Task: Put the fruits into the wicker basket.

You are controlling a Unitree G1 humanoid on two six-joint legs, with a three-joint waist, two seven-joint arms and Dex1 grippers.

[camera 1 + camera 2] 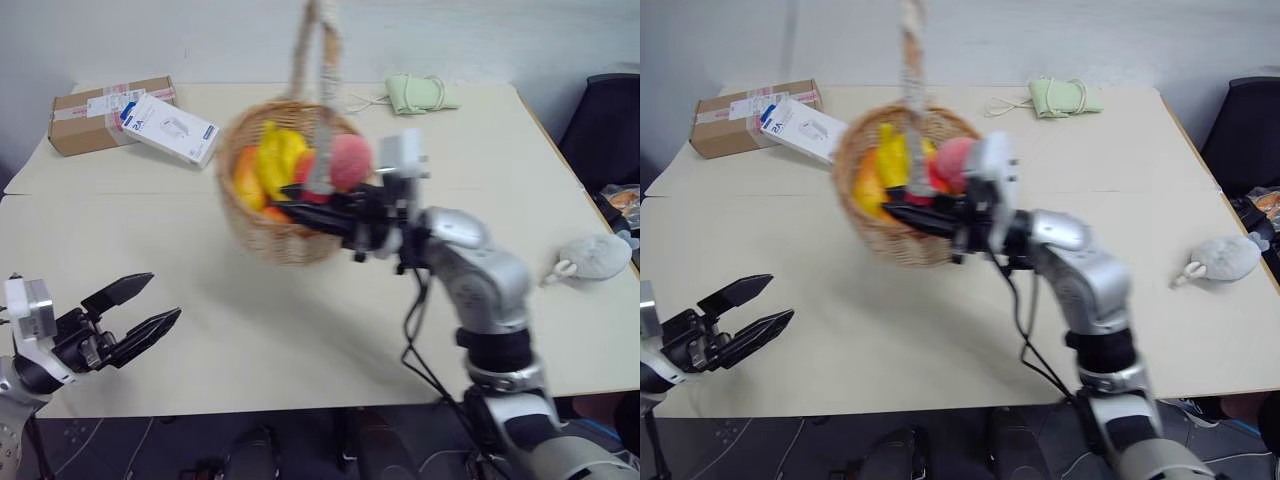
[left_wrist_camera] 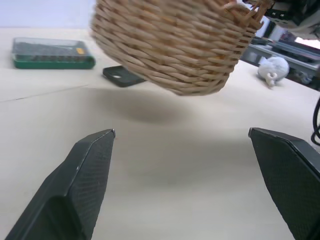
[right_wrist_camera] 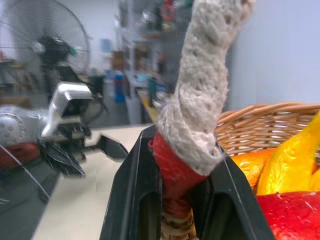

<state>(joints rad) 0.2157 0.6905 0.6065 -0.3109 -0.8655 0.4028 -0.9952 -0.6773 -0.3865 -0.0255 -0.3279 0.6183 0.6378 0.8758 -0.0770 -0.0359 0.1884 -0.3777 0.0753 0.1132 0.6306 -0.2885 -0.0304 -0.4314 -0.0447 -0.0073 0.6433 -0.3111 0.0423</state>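
Clearly clamped: right gripper (image 3: 175, 200) pinching wicker basket (image 1: 275, 235) handle low, aloft and tilted; fruits (image 1: 280, 160) could spill; left gripper (image 1: 135, 310) parted.

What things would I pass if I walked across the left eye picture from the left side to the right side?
Left gripper → cardboard box → white box → wicker basket with fruits → green cloth → grey plush toy.

The wicker basket (image 1: 285, 215) is motion-blurred, its handle top cut off.
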